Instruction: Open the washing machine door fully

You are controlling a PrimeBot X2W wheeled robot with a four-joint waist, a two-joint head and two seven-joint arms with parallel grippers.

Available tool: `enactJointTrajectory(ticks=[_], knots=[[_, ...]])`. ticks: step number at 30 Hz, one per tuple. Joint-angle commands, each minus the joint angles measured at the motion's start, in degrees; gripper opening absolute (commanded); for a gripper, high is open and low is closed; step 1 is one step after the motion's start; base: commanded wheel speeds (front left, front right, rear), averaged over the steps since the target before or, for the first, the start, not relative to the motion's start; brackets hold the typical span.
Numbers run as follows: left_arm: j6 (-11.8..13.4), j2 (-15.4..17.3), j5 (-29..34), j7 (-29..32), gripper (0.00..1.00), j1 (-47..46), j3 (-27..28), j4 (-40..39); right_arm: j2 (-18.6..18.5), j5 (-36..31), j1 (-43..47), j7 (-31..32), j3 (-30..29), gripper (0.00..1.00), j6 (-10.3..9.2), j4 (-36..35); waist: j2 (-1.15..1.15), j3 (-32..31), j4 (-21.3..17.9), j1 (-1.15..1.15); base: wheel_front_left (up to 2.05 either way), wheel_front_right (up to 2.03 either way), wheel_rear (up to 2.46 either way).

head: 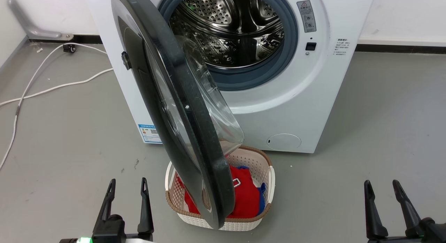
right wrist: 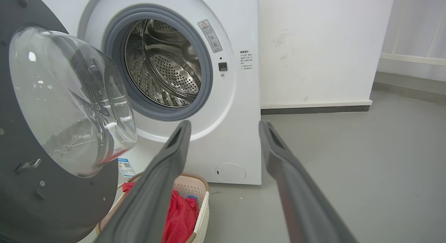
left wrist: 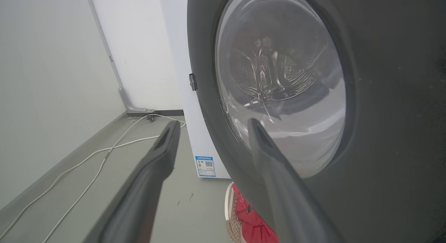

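Right, the door (head: 195, 138) is roughly half open. It hinges on the washer's (head: 296, 107) left side and sticks out edge-on toward the robot, with the glass bowl facing right and the lower rim over a basket (head: 272, 183) of red clothes. The free edge sits between the grippers, nearer the left gripper (head: 128, 182). That one faces the outer black face, just right of its fingers. Its jaws are spread wide and empty, clear of the door in head view. The right gripper (head: 381, 183) is well apart on the bowl side, jaws also wide and empty. The swing left to do goes leftward, away from the drum (head: 230, 30). My read: hook the rim with the left, or push the inner face from the right. Mind the basket.
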Motion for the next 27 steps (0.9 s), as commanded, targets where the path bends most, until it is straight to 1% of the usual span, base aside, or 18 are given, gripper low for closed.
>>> enactJointTrajectory(ticks=[1, 5, 6, 7, 12, 16, 22, 27], knots=[[0.1, 0.1, -0.1, -0.2, 1.0, 0.4, 0.2, 0.2, 0.2, 0.4, 0.2, -0.1, 0.0, 1.0, 0.01, 0.1, 0.0, 0.0, 0.0, 0.0, 0.0, 0.0, 0.0], [-0.1, 0.0, -0.2, -0.2, 1.0, 0.4, 0.3, 0.7, 0.2, -0.1, -0.2, -0.1, 0.2, 1.0, 0.01, 0.4, 0.0, 0.1, 0.1, 0.0, 0.0, 0.0, 0.0], [0.0, 0.0, -0.2, -0.2, 0.48, 0.4, 0.3, 0.9, 0.2, -0.1, -0.3, -0.1, 0.2, 1.0, 0.01, 0.5, 0.0, 0.1, 0.1, 0.0, 0.0, 0.0, 0.0], [0.0, 0.0, -0.2, -0.2, 0.0, 0.4, 0.4, 1.0, 0.2, -0.2, -0.3, -0.1, 0.3, 1.0, 0.01, 0.6, 0.0, 0.0, 0.1, 0.0, 0.0, 0.0, 0.0], [-0.2, 0.0, 0.1, -0.2, 0.0, -0.4, 0.3, 0.0, 0.2, -0.5, -0.6, -0.1, 0.5, 1.0, 0.01, 0.9, 0.0, 0.0, 0.3, 0.0, 0.0, 0.0, 0.0], [0.0, 1.0, 0.7, -0.2, 0.0, -1.7, 0.8, -3.0, 0.2, -0.6, -0.7, -0.1, 0.7, 1.0, 0.01, 0.8, 0.0, -0.2, 0.5, 0.0, 0.0, 0.0, 0.0], [1.8, 3.4, 3.0, -0.2, 0.0, -4.7, 1.3, -10.5, 0.2, -0.7, -0.9, -0.1, 0.7, 1.0, 0.01, 0.6, 0.0, -0.2, 0.8, 0.0, 0.0, 0.0, 0.0], [3.1, 5.7, 4.9, -0.2, 0.0, -7.1, 0.3, -17.5, 0.2, -0.6, -0.9, -0.1, 0.6, 1.0, 0.01, 0.4, 0.0, -0.3, 0.9, 0.0, 0.0, 0.0, 0.0]])
